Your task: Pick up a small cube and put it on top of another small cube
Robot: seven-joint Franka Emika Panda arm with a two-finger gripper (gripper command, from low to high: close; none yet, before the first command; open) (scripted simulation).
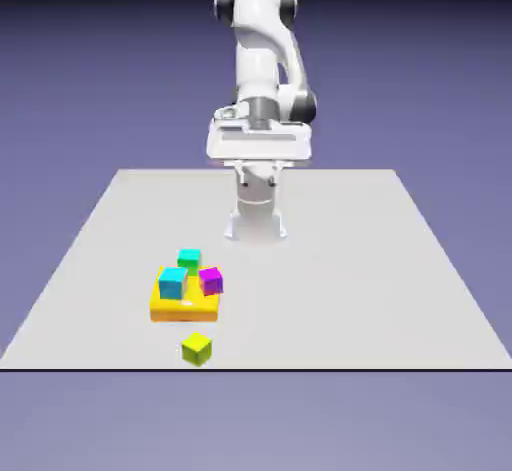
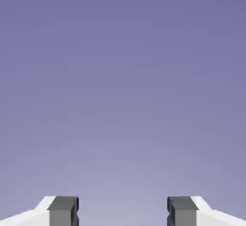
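- The scene is a pale grey table [image 1: 400,259] before a plain blue-violet backdrop; the white arm [image 1: 262,49] stands near the middle of the table.
- The gripper [image 2: 123,210] is raised high near the base, well apart from all the cubes. In the hand view its two grey fingertips [image 2: 63,209] stand wide apart with only backdrop between them, so the claw is open and holds nothing.
- The lime cube [image 1: 197,348] lies alone on the table near the front edge, at about 7 o'clock from the table's middle.
- From the lime cube, at 11 o'clock and near, lies the slab [image 1: 184,305], yellow-orange and flat. A cyan cube [image 1: 173,281] sits on it, a magenta cube [image 1: 211,280] is at its right rim, and a green cube [image 1: 189,258] is just behind.
- I judge the lime cube to be light and stiff, with smooth flat faces, maybe a little slippery but not fragile.
- It looks turned a little against the table's edges, so the wrist probably needs to turn until the pads meet two opposite side faces.
- The best hold is probably from above, at the middle of those faces, so it does not twist out.
- There is free space all around it, so I expect no obstacle for the fingers.
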